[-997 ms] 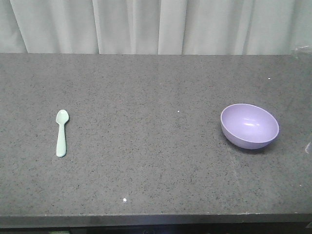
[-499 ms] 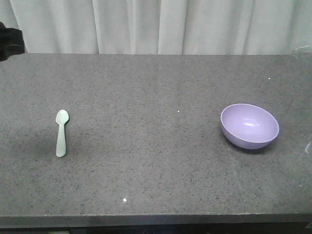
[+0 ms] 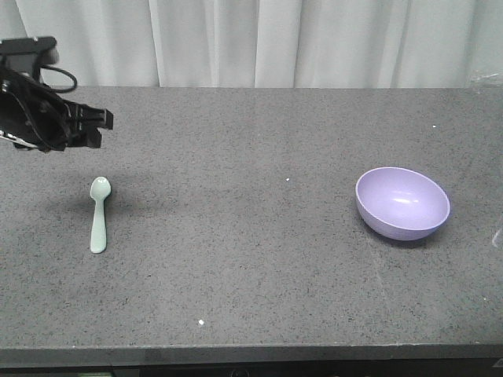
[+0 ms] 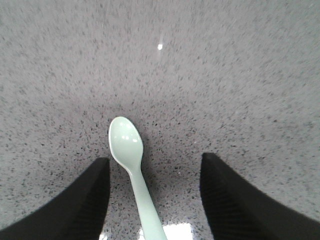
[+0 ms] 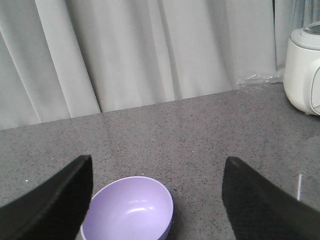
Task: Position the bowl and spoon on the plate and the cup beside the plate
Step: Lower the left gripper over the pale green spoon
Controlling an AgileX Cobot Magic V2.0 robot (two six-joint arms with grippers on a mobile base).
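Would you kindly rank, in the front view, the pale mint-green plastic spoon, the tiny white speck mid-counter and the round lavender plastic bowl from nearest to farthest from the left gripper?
From the left gripper:
1. Pale mint-green plastic spoon, just in front of it, on the left side.
2. Tiny white speck, near the middle.
3. Round lavender plastic bowl, far right.

The spoon [image 3: 99,214] at centre left is plain pale mint green. The bowl [image 3: 402,203] at right is glossy lavender-purple with a small white glint inside. The countertop [image 3: 251,267] is dark grey, speckled with black and white flecks. The curtain [image 3: 275,39] across the top is pale grey-white, striped by fold shadows. The left gripper [image 3: 98,128] at upper left is matte black. The appliance [image 5: 302,75] at the right wrist view's right edge is white.
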